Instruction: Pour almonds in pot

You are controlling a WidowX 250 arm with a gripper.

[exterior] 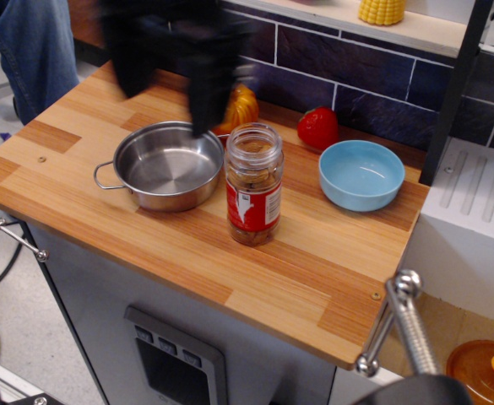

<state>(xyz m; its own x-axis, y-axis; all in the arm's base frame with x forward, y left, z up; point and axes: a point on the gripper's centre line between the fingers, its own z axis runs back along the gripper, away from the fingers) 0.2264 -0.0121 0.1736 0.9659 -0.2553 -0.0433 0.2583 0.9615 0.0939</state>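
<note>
Almonds [252, 234] low in upright open jar, just right of empty steel pot [167, 166]

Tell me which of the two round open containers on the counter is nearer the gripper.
The steel pot, left of the jar. The blurred gripper hangs just above its back rim; the blue bowl sits far to the right.

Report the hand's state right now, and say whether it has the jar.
Hand: open, fingers apart, holding nothing, blurred by motion above the pot. The almond jar stands on the counter.
</note>
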